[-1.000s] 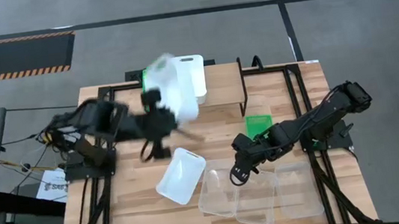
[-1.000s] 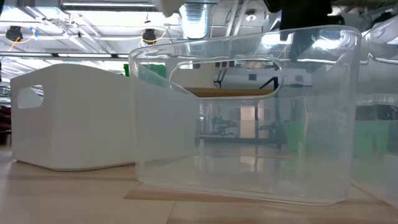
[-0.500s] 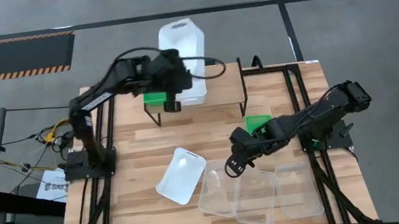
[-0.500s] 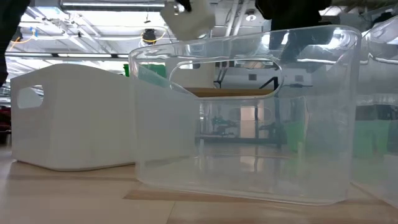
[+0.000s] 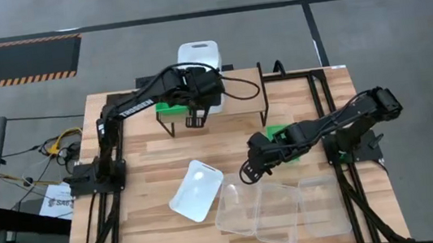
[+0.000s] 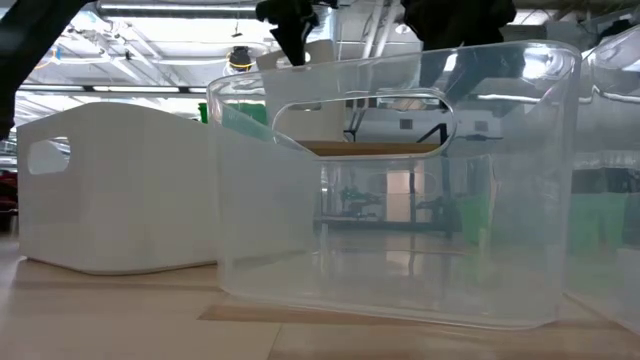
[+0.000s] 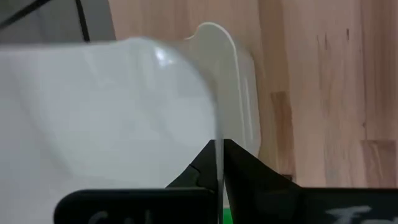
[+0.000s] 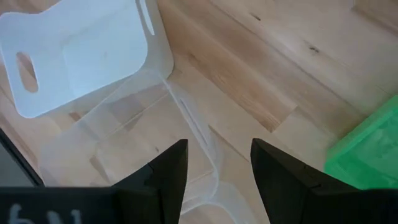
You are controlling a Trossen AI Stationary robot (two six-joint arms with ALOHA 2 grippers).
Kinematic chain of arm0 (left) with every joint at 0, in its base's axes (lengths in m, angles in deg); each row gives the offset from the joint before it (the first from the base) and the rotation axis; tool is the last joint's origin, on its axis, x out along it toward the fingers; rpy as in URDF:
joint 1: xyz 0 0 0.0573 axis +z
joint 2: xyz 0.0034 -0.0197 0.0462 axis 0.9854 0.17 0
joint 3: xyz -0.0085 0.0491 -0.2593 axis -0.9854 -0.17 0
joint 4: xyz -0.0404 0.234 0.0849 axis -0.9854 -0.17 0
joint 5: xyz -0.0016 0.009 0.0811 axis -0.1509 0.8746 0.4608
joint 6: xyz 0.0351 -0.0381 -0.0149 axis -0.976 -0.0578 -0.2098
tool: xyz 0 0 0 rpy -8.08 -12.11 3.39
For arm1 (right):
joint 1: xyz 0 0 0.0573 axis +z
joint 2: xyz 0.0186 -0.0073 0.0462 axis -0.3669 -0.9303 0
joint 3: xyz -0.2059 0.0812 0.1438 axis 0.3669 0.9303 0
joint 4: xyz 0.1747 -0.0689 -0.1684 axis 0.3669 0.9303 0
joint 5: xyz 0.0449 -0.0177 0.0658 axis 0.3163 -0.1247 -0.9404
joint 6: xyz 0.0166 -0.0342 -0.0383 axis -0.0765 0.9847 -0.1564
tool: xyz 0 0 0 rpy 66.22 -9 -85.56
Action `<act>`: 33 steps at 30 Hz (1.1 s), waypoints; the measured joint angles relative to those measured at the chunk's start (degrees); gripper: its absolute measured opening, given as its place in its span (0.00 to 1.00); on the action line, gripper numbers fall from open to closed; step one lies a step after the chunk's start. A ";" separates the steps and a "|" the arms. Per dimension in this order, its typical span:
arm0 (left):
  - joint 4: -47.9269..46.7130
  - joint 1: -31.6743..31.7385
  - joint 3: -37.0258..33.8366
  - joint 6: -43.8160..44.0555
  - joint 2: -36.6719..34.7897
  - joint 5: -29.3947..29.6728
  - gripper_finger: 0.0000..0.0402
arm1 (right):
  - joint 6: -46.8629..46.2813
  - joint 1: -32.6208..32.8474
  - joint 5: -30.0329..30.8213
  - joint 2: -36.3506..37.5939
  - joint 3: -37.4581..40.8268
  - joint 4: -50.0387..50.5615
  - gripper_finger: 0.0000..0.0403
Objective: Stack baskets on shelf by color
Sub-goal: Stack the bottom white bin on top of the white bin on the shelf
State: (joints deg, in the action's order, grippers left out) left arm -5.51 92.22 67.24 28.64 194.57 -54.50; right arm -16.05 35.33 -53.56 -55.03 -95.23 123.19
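Left pincer [image 7: 219, 163] (mostly hidden) clamps white basket [image 7: 112, 118] wall over shelf [image 5: 235, 103]

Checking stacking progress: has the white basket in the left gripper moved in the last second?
Yes. The white basket held by the left gripper went from above the table's middle toward the shelf at the far edge.

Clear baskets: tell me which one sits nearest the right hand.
The leftmost clear basket, beside the white basket. The open right hand hovers just above its rim; the other two clear baskets lie farther right.
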 joint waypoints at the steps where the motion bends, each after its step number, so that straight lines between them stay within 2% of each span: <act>1: 0.04 0.00 0.00 0.25 0.04 -0.04 0.00 | 0.00 -0.16 -0.03 0.00 0.00 -0.01 0.50; 14: 0.15 0.24 0.00 0.34 0.04 0.00 0.00 | -0.17 -0.20 -0.23 0.02 0.00 -0.20 0.50; 23: 0.32 1.35 0.02 -0.47 0.04 -4.10 0.00 | -0.13 -0.20 -0.23 0.02 0.00 -0.22 0.50; 33: 0.84 1.54 0.02 -2.38 0.02 -5.15 0.00 | 0.04 -0.20 -0.24 0.02 0.00 -0.20 0.50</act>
State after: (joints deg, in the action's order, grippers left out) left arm -4.67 93.77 67.26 26.26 194.58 -59.66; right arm -16.01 35.13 -53.80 -55.01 -95.23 122.99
